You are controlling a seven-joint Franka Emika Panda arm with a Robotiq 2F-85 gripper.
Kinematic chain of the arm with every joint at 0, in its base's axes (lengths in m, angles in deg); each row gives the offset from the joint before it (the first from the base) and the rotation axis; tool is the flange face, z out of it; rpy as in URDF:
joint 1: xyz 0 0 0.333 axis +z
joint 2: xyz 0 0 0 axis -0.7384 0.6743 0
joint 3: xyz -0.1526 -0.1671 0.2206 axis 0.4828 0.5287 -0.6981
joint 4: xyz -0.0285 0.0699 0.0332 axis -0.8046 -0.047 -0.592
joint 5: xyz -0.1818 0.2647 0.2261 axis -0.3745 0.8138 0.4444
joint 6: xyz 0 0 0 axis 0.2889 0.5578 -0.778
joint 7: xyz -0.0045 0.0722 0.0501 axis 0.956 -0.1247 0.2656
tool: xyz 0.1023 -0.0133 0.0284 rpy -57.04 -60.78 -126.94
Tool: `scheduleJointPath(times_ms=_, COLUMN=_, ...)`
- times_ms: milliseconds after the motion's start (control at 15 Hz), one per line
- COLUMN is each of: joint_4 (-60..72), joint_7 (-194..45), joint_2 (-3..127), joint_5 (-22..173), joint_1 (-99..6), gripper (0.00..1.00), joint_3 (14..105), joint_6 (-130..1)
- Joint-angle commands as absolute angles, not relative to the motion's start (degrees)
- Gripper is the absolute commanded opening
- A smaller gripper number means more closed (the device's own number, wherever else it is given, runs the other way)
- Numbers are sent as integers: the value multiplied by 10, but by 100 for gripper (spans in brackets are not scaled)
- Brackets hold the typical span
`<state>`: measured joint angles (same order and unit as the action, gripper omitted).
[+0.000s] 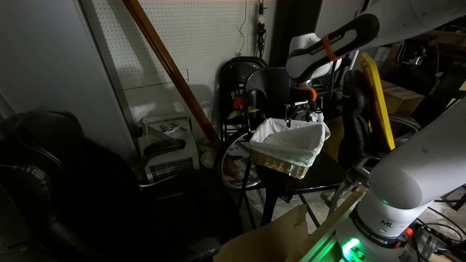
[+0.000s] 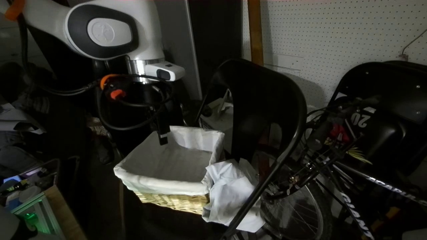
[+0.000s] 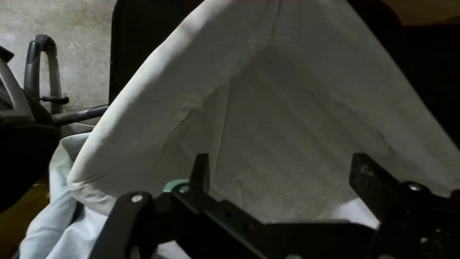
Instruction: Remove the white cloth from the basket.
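Observation:
A wicker basket with a white fabric liner stands on a black chair; the basket also shows in an exterior view. A crumpled white cloth hangs outside the basket at one corner, beside the chair back. The cloth shows at lower left in the wrist view and partly behind the gripper in an exterior view. My gripper is open with nothing between its fingers, over the basket's inside. A finger reaches below the rim. A bright white patch behind the gripper cannot be told as liner or cloth.
The black chair's back rises close beside the basket and cloth. A bicycle and folded chairs stand behind. A black armchair, a yellow panel and a cardboard box are around.

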<state>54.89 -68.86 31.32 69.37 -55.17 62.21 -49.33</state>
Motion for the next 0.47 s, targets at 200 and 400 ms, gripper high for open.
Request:
scheduleJointPath(times_ms=200, joint_4=572, joint_7=-724, joint_2=310, joint_5=694, joint_1=-533, gripper=100, joint_3=598, joint_6=-493)
scheduleJointPath(times_ms=400, joint_4=573, joint_7=-729, joint_2=310, joint_5=694, joint_1=-530, gripper=100, joint_3=597, joint_6=-493)
